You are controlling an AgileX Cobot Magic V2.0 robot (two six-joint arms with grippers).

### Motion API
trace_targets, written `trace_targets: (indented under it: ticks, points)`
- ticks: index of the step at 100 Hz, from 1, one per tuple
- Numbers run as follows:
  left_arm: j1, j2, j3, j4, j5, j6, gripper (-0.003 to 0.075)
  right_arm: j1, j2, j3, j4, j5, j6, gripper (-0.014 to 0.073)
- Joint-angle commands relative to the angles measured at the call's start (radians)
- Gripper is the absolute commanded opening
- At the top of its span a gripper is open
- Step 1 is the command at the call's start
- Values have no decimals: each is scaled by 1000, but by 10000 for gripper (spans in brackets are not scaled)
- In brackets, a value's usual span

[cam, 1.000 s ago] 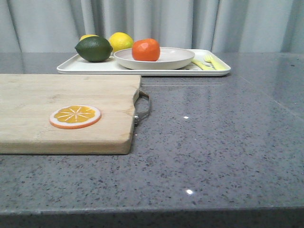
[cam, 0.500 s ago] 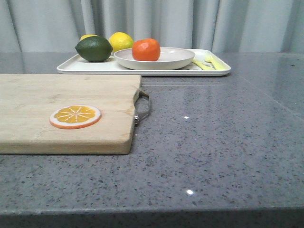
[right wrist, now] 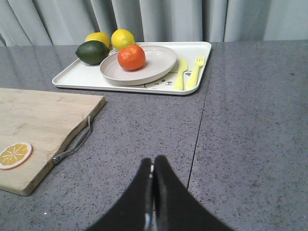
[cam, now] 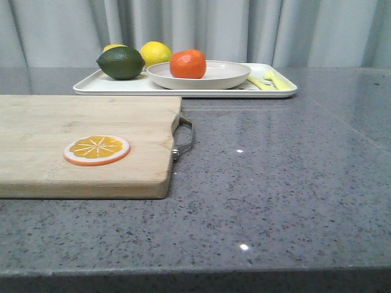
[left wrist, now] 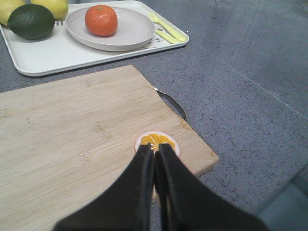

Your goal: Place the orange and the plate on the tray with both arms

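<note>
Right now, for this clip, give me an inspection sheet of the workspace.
Surface: grey speckled countertop, dry, no spills seen.
Job's things: orange sits in plate; plate rests on tray.
Clutter: lime, two lemons, yellow fork and knife on tray; orange slice on cutting board.
Grippers: left pincer shut, empty, above the slice; right pincer shut, empty, over bare counter.
Cables: nothing seen.
Surroundings: grey curtain behind.

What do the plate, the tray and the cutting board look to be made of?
Plate: matte off-white, probably plastic or melamine; no glaze shine.
Tray: smooth white, likely plastic, with moulded rounded corners.
Cutting board: pale wood or bamboo, visible grain, metal handle.
</note>
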State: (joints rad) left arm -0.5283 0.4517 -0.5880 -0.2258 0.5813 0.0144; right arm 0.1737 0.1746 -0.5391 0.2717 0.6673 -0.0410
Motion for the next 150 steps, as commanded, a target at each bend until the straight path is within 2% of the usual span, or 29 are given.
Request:
trace_targets:
  ticks: [1,17,44,55,84,112,134,150]
  points:
    - [2,4,-26,-17,-77,-7,-19,-3,11,-20,2,-75,-12,-65]
    - [4,4,-5,-17,-100,-7,-19,-3,11,-20,2,-75,-12,-65]
    - [75,-102,175,-13,-489,-7,-19,-3,11,-20,2,-75,-12,-65]
    - [130,-159,258,9,-581,-7,-19,-3,11,-20,2,-75,-12,-65]
    - [341,-308,406,21,-581,-7,-19,-3,11,-20,2,-75,-12,-65]
    - [460,-411,532,67,-581,-7,-19,-3,11,-20,2,-75,-12,-65]
    - [497,-490,613,99,-581,-7,-19,-3,11,-20,2,-75,-12,-65]
    - [497,-488,612,110,-513,-7,-19,-3,11,-20,2,-76,-12,-65]
